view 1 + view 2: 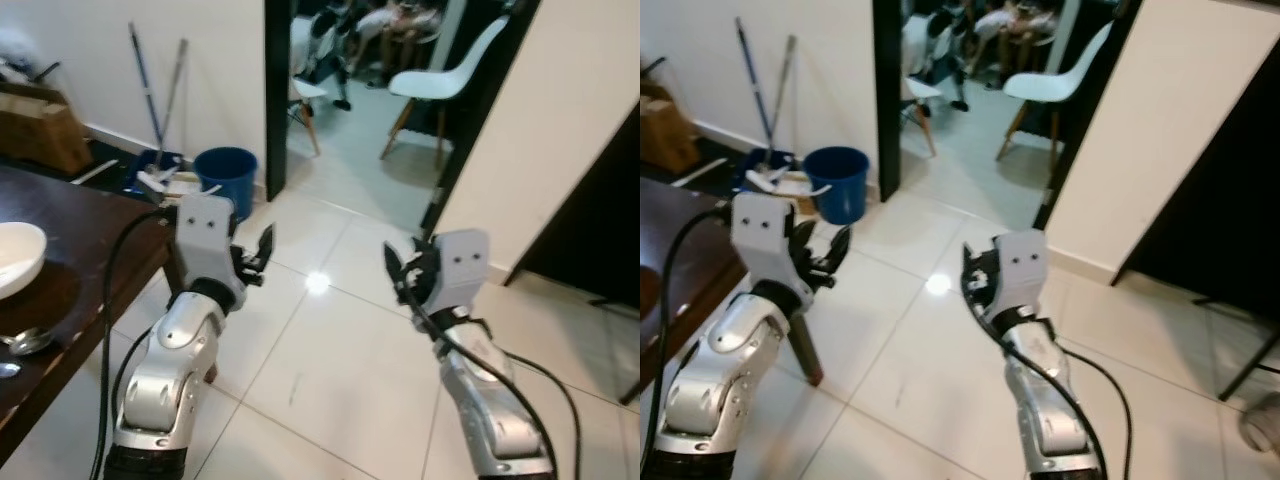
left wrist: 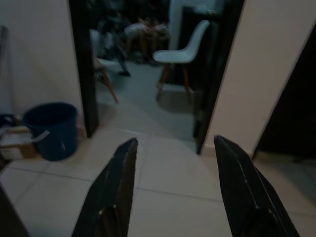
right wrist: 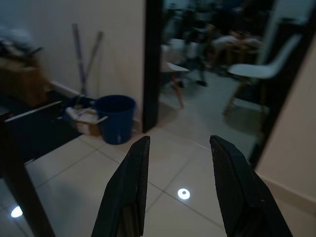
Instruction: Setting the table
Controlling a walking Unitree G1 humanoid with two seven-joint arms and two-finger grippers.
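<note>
A dark wooden table (image 1: 95,235) stands at my left, with a white bowl (image 1: 15,257) on it and a metal spoon (image 1: 25,342) near its front edge. My left gripper (image 1: 255,255) is raised beside the table's corner, open and holding nothing. My right gripper (image 1: 402,272) is lifted over the white floor tiles, also open and holding nothing. Both point toward the doorway ahead.
A blue bucket (image 1: 226,179) and mop handles (image 1: 155,95) stand against the wall by the open doorway (image 1: 370,90). White chairs (image 1: 445,80) and a seated person (image 1: 385,25) are in the room beyond. A wooden box (image 1: 40,125) sits behind the table.
</note>
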